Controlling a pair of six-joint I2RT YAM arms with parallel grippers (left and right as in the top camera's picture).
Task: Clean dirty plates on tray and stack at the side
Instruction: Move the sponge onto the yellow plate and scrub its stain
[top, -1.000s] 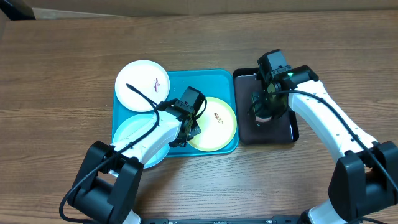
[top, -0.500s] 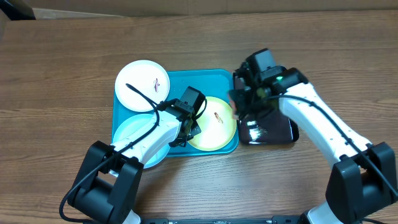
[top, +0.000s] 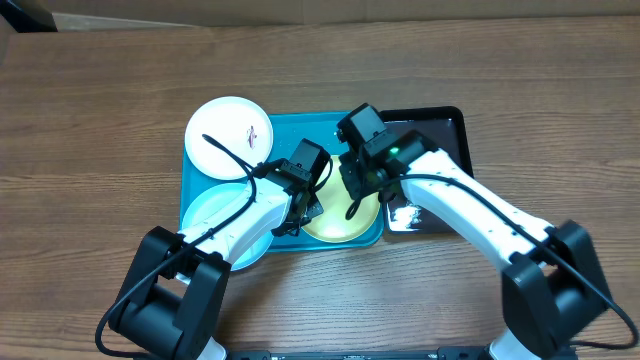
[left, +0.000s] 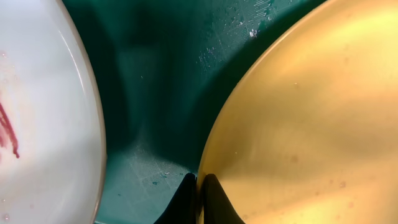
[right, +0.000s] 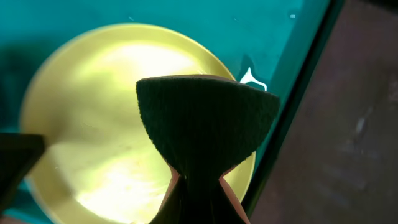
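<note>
The turquoise tray (top: 300, 130) lies flat near the table's middle. A white plate (top: 228, 123) with a small reddish smear sits at its 10 o'clock corner, overhanging the rim. A light blue plate (top: 205, 215) overhangs the 8 o'clock corner (partly hidden). A yellow-green plate (top: 345, 222) lies inside the tray at 4 o'clock.

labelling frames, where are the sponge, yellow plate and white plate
sponge (right: 208, 118), right wrist, middle of pad
yellow plate (right: 93, 124), right wrist, left of centre
white plate (top: 222, 122), overhead, centre
</note>
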